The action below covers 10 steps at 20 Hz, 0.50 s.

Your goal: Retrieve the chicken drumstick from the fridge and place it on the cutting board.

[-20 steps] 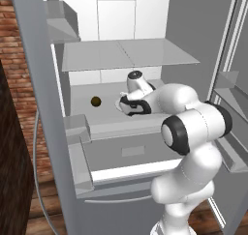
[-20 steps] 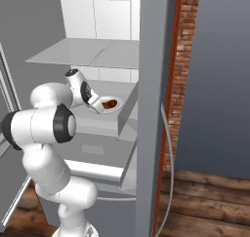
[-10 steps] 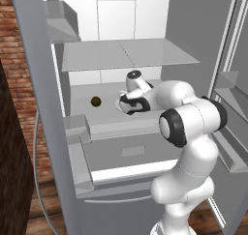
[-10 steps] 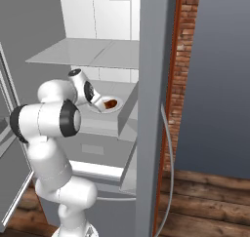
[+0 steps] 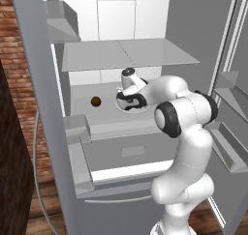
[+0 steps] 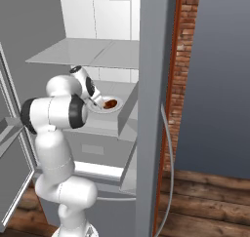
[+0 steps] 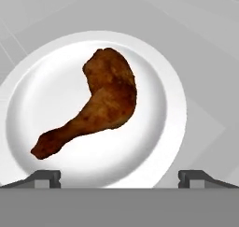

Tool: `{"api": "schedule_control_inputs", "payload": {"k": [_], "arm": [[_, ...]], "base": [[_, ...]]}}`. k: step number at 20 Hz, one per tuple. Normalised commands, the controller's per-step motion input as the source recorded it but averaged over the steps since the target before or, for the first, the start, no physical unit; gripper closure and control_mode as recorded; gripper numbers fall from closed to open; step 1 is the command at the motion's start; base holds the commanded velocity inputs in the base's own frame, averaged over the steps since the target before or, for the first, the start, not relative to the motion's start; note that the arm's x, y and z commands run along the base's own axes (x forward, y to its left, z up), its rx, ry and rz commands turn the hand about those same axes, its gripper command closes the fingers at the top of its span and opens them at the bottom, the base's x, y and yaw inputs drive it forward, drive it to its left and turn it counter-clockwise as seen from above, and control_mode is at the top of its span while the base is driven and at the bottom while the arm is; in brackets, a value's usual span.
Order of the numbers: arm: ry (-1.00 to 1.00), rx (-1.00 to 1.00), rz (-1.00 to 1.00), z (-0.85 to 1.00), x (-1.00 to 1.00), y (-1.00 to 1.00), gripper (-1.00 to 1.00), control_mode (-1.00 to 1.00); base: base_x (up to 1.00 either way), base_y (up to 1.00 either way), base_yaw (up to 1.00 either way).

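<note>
Reddish-brown chicken drumstick (image 7: 102, 100) on white plate (image 7: 158, 142), gripper (image 7: 119, 177) tips barely visible

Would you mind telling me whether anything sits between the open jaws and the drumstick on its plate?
Nothing visible does. In the hand view the chicken drumstick lies bare on the white plate, with the gripper open just short of it and no other item between. The small dark ball sits well aside on the same fridge shelf.

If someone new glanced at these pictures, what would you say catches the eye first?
Probably the reddish-brown chicken drumstick, lying on a round white plate on a shelf inside the open fridge. Next, the white arm reaching in, its tool open just above the plate. A small dark ball sits left of it.
</note>
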Motion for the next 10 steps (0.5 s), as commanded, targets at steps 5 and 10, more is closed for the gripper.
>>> {"api": "schedule_control_inputs", "payload": {"k": [5, 10], "arm": [[0.02, 0.0, -0.11, -0.02, 0.36, 0.19, -1.0, -1.0], [0.06, 0.0, -0.04, -0.19, 0.32, 0.02, -1.0, -1.0]], "base": [[0.0, 0.0, 0.0], [0.0, 0.0, 0.0]]}}
